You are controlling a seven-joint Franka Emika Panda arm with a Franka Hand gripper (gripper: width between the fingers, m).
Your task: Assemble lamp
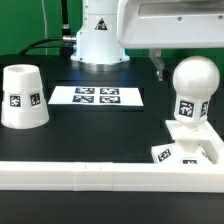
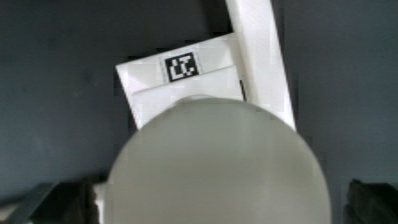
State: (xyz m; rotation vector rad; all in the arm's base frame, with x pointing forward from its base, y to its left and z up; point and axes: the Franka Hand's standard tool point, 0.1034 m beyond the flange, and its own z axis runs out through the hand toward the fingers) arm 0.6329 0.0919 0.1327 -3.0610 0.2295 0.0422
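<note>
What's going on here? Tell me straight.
The Panda arm's gripper hovers open above the bulb, which stands upright on the square base at the exterior view's right. Nothing is held. The shade sits apart at the left, wide end down, not yet fitted on the bulb.

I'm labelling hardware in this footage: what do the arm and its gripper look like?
The arm is smooth white, rising from a rounded white pedestal; black cables run beside that pedestal. Its gripper fingers are grey, with dark tips.

White shade [image 1: 22, 96], bulb [image 1: 192, 85], base [image 1: 190, 152]; black-and-white tags [image 1: 187, 108]; black table [image 1: 110, 125].
</note>
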